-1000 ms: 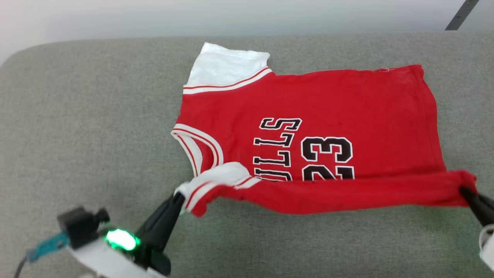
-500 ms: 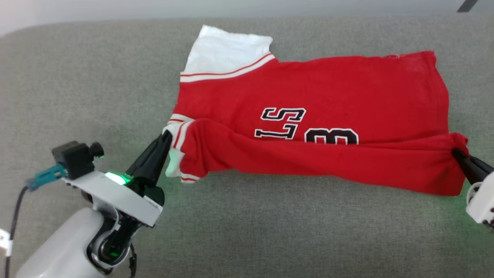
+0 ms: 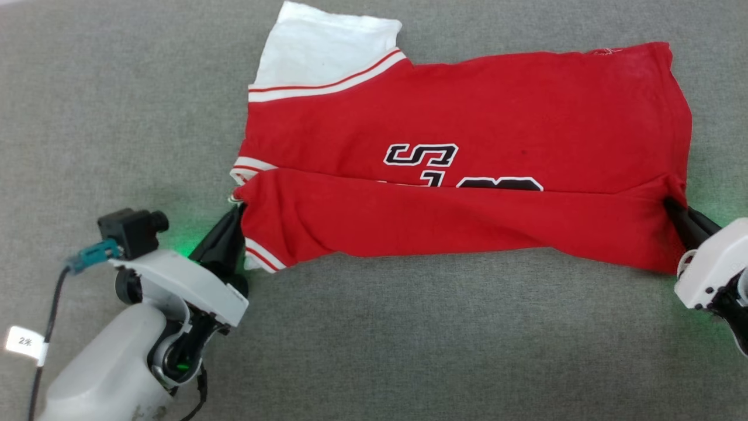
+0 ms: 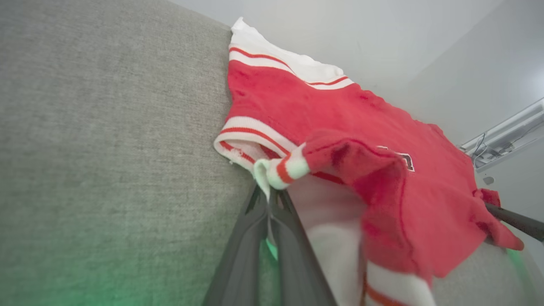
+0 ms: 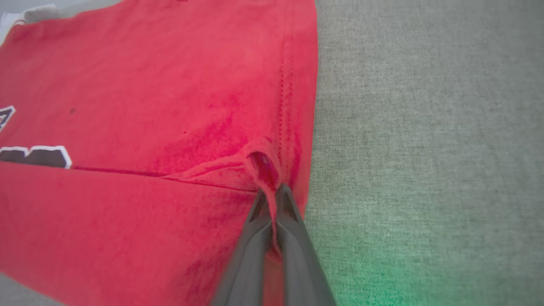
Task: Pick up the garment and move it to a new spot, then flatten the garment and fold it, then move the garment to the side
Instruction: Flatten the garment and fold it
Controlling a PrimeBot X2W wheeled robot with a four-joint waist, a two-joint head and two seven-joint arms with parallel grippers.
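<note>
The garment (image 3: 467,111), a red jersey with white sleeves and a black print, lies face up on the grey cushion (image 3: 117,88). Its near edge is turned over onto the print, showing plain red back (image 3: 444,222). My left gripper (image 3: 234,207) is shut on the striped sleeve corner at the shoulder end (image 4: 276,170). My right gripper (image 3: 671,204) is shut on the hem corner (image 5: 265,170) at the right. The fold between them is held low and taut, covering most of the lettering; only "S" (image 3: 419,155) and tops of other characters show.
The grey fabric surface (image 3: 374,351) spreads all round the garment, with bare room in front and to the left. A pale wall (image 4: 382,34) rises beyond the far edge in the left wrist view.
Both grippers have carried the near edge further away over the jersey front, hiding more of the print. The head camera has tilted down, so the whole picture has shifted.
</note>
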